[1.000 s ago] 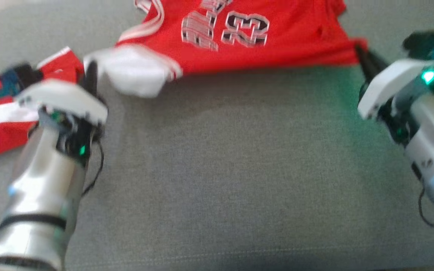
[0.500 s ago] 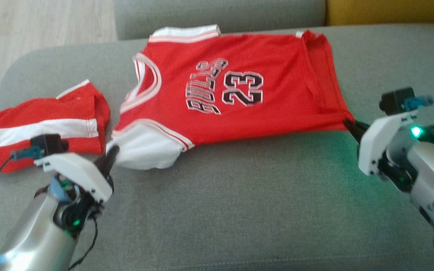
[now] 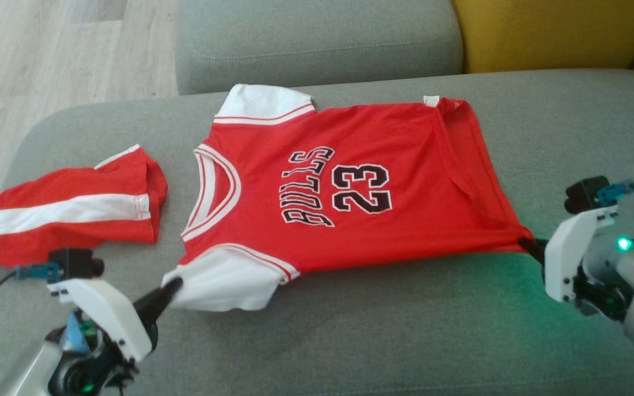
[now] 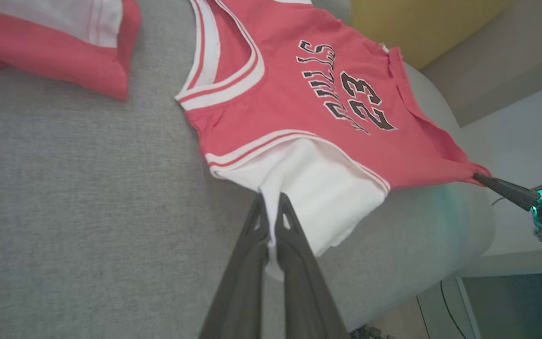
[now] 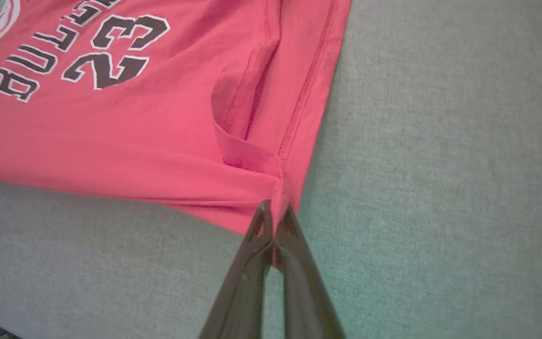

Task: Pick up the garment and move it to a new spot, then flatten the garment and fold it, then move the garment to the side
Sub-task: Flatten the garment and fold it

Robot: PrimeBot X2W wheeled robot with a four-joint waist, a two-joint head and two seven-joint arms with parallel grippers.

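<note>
The left gripper (image 4: 271, 200) is pinched tight on the white sleeve (image 3: 229, 283) and the right gripper (image 5: 275, 207) is clamped on the hem corner (image 5: 271, 186), so the jersey (image 3: 350, 187) lies stretched flat between them on the grey woven sofa (image 3: 350, 341). It looks thin, floppy, light and a bit slick, so the corners seem like the sane hold. Red shorts (image 3: 64, 214) lie alongside.

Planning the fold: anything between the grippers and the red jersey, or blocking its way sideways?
Nothing between: the left gripper pinches the red fabric jersey by its white sleeve, the right gripper by a hem corner. Red-and-white striped shorts lie on the grey sofa cushion to its left.
</note>
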